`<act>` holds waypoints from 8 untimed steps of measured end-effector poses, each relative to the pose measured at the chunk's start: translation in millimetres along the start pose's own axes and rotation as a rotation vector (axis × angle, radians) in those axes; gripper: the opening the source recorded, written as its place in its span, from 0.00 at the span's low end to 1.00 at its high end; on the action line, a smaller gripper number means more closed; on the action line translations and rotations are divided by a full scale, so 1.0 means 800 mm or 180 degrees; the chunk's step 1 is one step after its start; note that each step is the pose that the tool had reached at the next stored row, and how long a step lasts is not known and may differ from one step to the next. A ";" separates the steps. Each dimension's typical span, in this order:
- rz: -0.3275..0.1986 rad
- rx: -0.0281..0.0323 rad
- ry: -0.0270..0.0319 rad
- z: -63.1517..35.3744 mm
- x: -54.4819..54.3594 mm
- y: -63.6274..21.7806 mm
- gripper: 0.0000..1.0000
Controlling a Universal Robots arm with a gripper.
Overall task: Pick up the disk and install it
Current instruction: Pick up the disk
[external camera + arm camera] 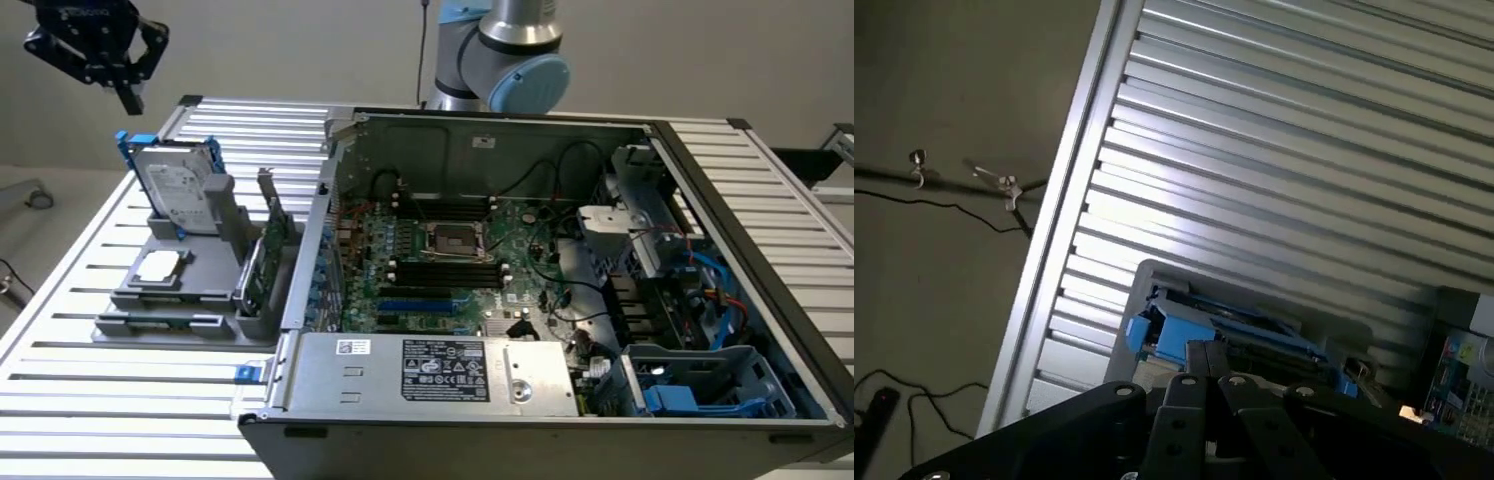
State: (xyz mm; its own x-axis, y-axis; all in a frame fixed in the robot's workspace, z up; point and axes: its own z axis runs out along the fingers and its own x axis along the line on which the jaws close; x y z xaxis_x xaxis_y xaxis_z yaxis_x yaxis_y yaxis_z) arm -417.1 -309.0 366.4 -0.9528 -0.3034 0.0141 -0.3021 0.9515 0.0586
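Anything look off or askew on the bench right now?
Nothing stands out. The disk sits upright in its grey stand, blue carrier intact, beside the open computer case. The claw hangs above it, shut and empty. No spills or damage visible.

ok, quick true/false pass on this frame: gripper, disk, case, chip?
1. The gripper is holding the disk. False: it is shut on nothing and hangs clear above the disk.
2. The disk stands upright in a grey holder, off the case's side on the exterior view's left. True.
3. The computer case is closed. False: it is open, with the motherboard exposed.
4. The silver chip lies flat on the grey fixture outside the case. True.
5. The green card lies flat on the table. False: it stands on edge beside the case.
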 end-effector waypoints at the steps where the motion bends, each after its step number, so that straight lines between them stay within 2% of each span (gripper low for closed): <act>1: -0.0057 0.0001 0.0003 0.000 0.000 0.000 0.11; 8: -0.0463 0.0007 0.0027 0.003 0.000 0.000 0.11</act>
State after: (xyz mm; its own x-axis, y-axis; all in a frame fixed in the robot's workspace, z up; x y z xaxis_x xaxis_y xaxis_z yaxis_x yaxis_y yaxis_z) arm -417.1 -309.0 364.1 -0.8987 -0.4384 0.0142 -0.4370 0.8976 0.0586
